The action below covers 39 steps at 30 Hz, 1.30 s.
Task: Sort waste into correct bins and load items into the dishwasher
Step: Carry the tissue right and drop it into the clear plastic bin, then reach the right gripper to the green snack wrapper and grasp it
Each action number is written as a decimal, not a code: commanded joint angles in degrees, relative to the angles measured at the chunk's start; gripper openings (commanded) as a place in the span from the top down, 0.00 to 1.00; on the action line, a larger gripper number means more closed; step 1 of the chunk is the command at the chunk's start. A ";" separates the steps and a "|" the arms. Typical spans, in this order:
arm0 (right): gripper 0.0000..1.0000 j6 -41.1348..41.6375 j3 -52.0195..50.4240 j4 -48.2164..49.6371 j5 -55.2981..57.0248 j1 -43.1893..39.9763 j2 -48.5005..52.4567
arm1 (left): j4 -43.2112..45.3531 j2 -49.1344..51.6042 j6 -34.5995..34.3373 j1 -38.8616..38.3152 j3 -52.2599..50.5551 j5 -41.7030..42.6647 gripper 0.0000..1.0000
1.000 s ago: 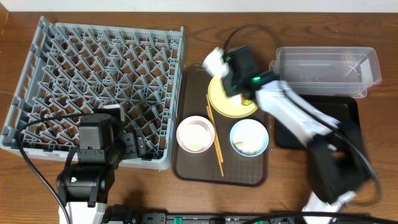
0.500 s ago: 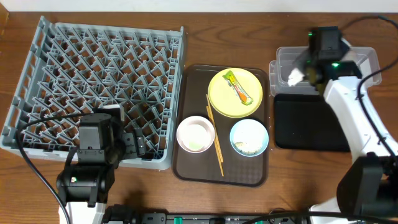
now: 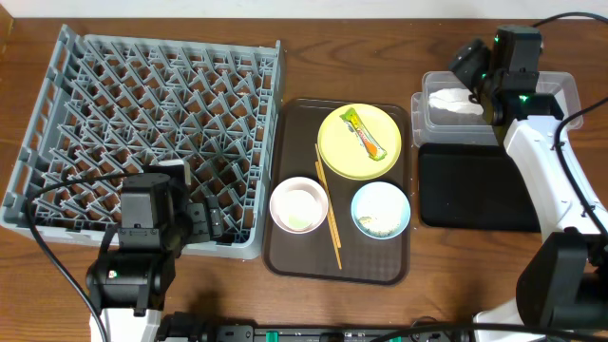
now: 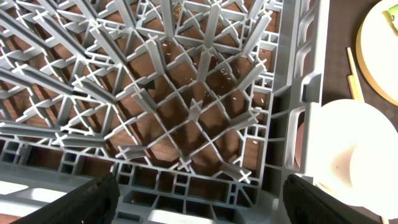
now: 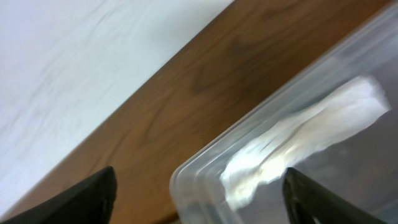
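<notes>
A crumpled white napkin point(image 3: 454, 103) point(image 5: 311, 134) lies in the clear plastic box point(image 3: 537, 106) point(image 5: 186, 174). My right gripper point(image 3: 467, 65) point(image 5: 199, 199) hangs open above the box's back left corner, holding nothing. Just in front of the box sits the black tray point(image 3: 475, 185). An orange-and-green wrapper point(image 3: 366, 135) rests on the yellow plate point(image 3: 342, 157). Crumbs point(image 3: 380, 224) lie in the light blue bowl point(image 3: 381, 195), beside the white bowl point(image 3: 299, 204) point(image 4: 354, 149) and the chopsticks point(image 3: 329, 209). My left gripper point(image 3: 204, 220) point(image 4: 199, 205) is open over the front edge of the grey dish rack point(image 3: 142, 114) point(image 4: 186, 112).
The plate, both bowls and the chopsticks sit on a brown serving tray point(image 3: 342, 268) between the rack and the bins. Black cables run along the table's front left and behind the right arm.
My right gripper carried the napkin from over the yellow plate to the clear box and opened. The napkin now lies in the box. The left arm has not moved.
</notes>
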 commanded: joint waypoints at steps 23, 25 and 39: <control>0.36 -36.24 0.07 -7.76 -1.60 22.73 18.03 | -0.85 -0.26 -0.31 0.28 1.16 0.33 0.12; 0.51 -36.24 0.07 -7.85 -0.70 22.71 19.47 | -1.03 -0.26 -0.31 0.28 1.16 0.31 0.13; 0.99 -27.04 0.24 -5.79 6.99 18.84 6.03 | -1.27 -0.26 -0.31 0.28 1.16 0.31 0.12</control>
